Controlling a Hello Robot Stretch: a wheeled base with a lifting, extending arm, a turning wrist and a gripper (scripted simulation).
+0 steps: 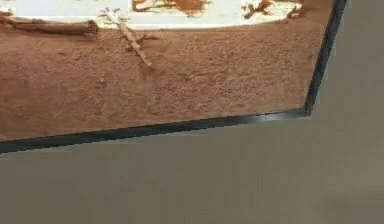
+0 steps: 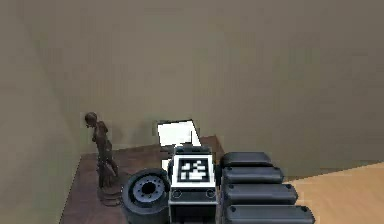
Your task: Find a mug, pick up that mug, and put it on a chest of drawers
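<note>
Beside a dark brown tabletop (image 2: 85, 190), the robot is seemingly seeking a mug and needing to turn elsewhere; whether its black pincer (image 2: 145, 195) is grasping anything is unclear.

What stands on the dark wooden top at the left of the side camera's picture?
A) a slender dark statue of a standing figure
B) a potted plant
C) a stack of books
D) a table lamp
A: a slender dark statue of a figure stands upright on the brown wooden top, close to the wall.
</note>
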